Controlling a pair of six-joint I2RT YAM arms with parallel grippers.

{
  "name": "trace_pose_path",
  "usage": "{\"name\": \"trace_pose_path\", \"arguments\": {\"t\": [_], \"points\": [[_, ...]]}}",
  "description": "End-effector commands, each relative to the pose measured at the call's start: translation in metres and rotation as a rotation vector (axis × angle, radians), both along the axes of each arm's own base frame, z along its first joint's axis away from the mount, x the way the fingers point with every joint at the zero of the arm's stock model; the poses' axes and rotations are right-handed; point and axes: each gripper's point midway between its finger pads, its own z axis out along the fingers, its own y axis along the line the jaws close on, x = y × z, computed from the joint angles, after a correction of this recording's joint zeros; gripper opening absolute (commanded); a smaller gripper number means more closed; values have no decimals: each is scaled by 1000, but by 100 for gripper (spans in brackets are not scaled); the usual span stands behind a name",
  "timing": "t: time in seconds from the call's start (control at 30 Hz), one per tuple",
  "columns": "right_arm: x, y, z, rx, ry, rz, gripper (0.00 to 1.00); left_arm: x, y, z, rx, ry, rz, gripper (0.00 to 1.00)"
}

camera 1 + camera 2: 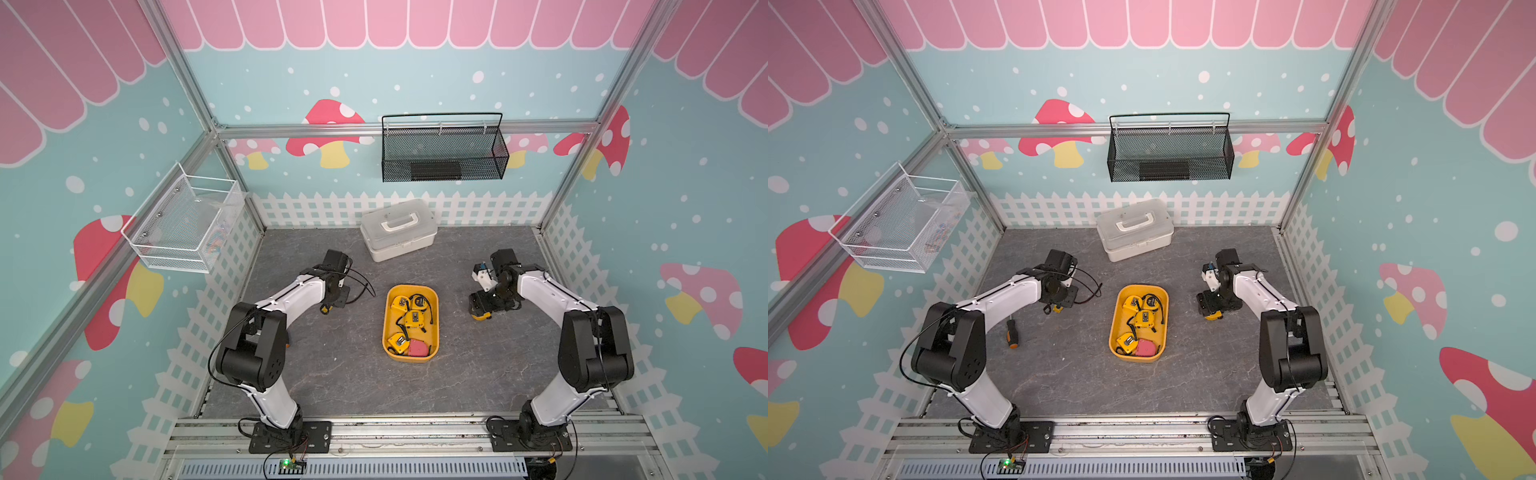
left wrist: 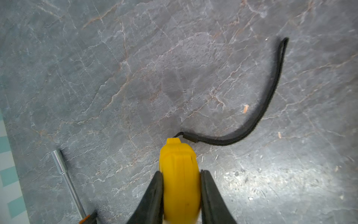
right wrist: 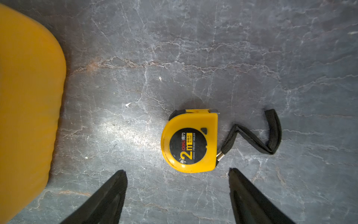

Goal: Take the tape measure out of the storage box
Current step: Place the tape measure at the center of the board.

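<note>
A yellow tape measure (image 2: 179, 161) is grasped in the left gripper's (image 2: 181, 172) jaws; the right gripper's (image 3: 176, 170) jaws are held released above a second tape measure (image 3: 190, 141) beside the storage box (image 3: 29, 97).

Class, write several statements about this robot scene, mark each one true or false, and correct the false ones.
1. The left hand grips a yellow tape measure. True.
2. The right hand is shut. False: it is open, near a loose tape lying on the table.
3. The box is empty. False: several boxed tapes lie in it.
4. The white case is closed. True.
</note>
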Motion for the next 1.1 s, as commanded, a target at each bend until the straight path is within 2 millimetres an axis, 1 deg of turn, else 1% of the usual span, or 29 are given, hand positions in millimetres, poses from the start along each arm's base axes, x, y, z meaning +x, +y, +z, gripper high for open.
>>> {"name": "trace_pose_path", "arguments": {"t": [0.0, 0.17, 0.23, 0.27, 0.43, 0.57, 0.87, 1.07], "points": [[-6, 0, -9, 2, 30, 7, 83, 13, 10, 9, 44, -42, 45, 14], [-6, -1, -10, 0, 32, 8, 83, 12, 14, -6, 74, -11, 60, 14], [-7, -1, -10, -1, 33, 9, 83, 12, 14, -8, 71, -8, 64, 14], [-6, -1, -11, -2, 33, 8, 83, 13, 19, -7, 96, -18, 78, 14], [-6, -1, -11, -2, 32, 10, 83, 15, 20, -10, 105, -18, 85, 15], [-7, -1, -11, -2, 35, 11, 83, 14, 16, -14, 99, -8, 80, 16], [-7, -1, -11, -3, 35, 13, 83, 5, 1, -27, 89, 22, 60, 21], [-6, -1, -10, -4, 31, 13, 83, 1, -5, -35, 88, 44, 43, 29]]}}
